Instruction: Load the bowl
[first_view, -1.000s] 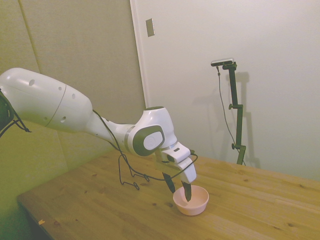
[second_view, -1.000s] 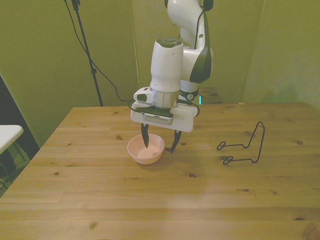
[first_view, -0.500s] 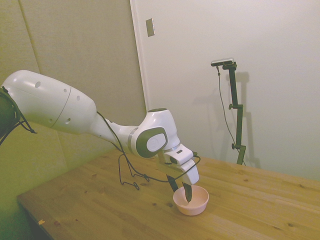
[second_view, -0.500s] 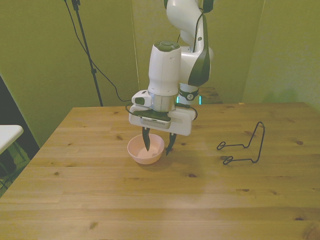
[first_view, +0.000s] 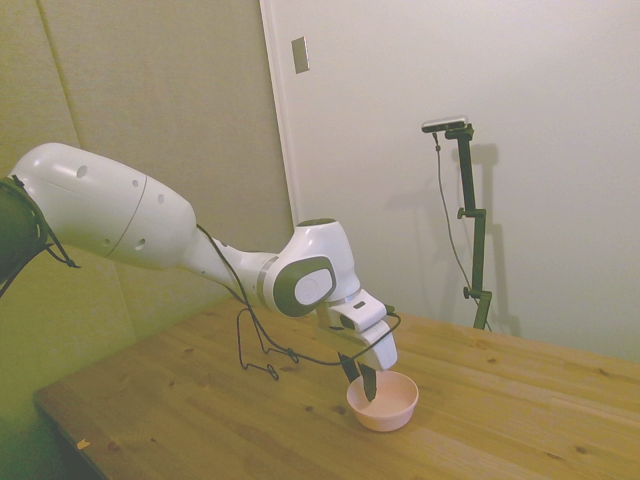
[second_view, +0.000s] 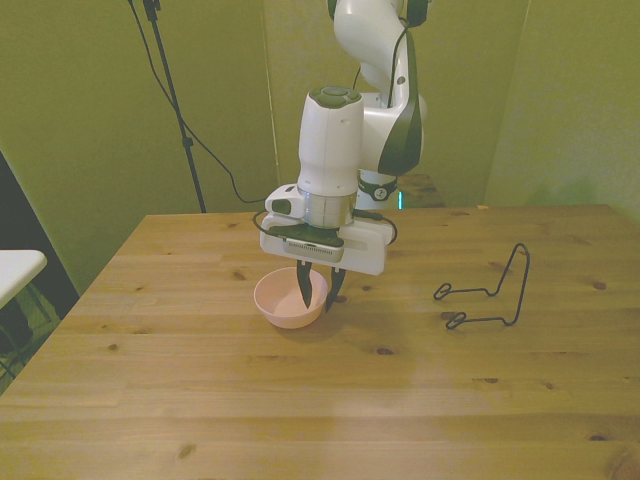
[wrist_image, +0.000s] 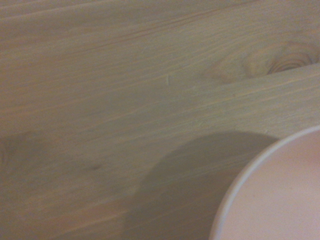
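bowl: small, round, pale pink bowl (second_view: 290, 301), plain smooth sides; sits upright on the wooden counter (second_view: 300, 400), toward the front view's left of centre. Looks empty.
hand: the hand (second_view: 316, 292) points down over the bowl's wall on the front view's right; its two dark fingers are still closing, one inside the rim and one just outside, astride the wall. Judged not yet clamped on the bowl; the side view (first_view: 360, 378) agrees.
lift state: bowl base appears to rest on the counter; not raised as far as I can tell.
wrist view: shows only an arc of the rim (wrist_image: 250, 175) and its shadow on the wood grain.
handling (judgement): thin plastic, so light and stiff enough, not fragile. Smooth wall is likely slippery; a one-sided rim pinch may let it tilt or swing when lifted.
grip site (judgement): the rim wall, fingers set deep, is the sensible hold.
rack: black wire rack (second_view: 487, 293) stands well apart, toward the front view's right; presumably the loading target.
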